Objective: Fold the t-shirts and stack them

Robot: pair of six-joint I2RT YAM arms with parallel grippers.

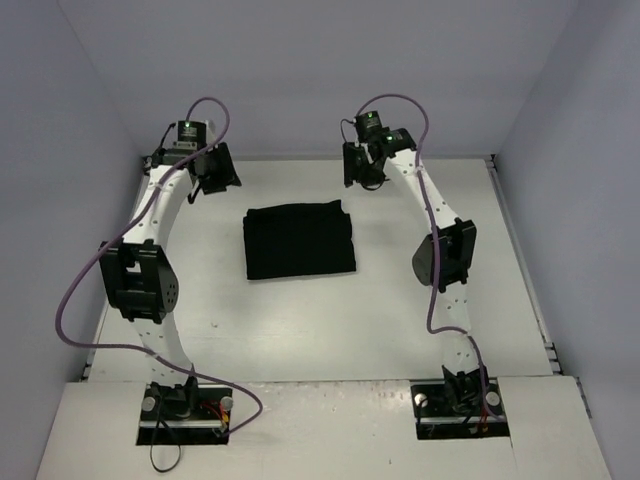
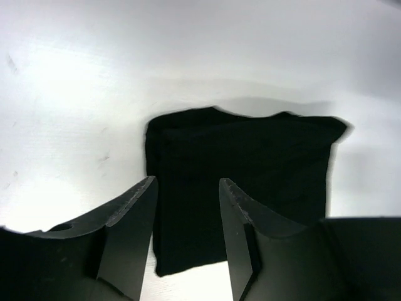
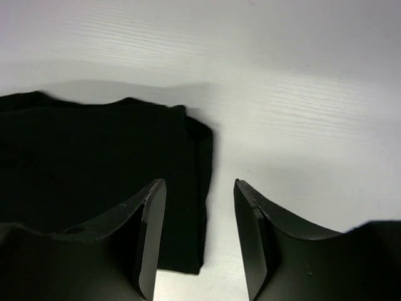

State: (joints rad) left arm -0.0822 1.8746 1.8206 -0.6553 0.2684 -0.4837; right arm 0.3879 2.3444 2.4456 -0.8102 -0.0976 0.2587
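The left pincer point(image 1: 213, 172) and right pincer point(image 1: 362, 170) are hovering over the far side of the white table point(image 1: 400, 330), the folded black t-shirt point(image 1: 299, 240) lying flat between them, slightly nearer. From the left wrist, the left pincer point(image 2: 187, 183) is standing partly spread, gripping nothing, the t-shirt beyond its fingers. From the right wrist, the right pincer point(image 3: 199, 183) is gaping likewise, empty, a t-shirt edge showing between its fingers.

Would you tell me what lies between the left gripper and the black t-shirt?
Nothing: bare table separates the left gripper from the t-shirt, per the top view.
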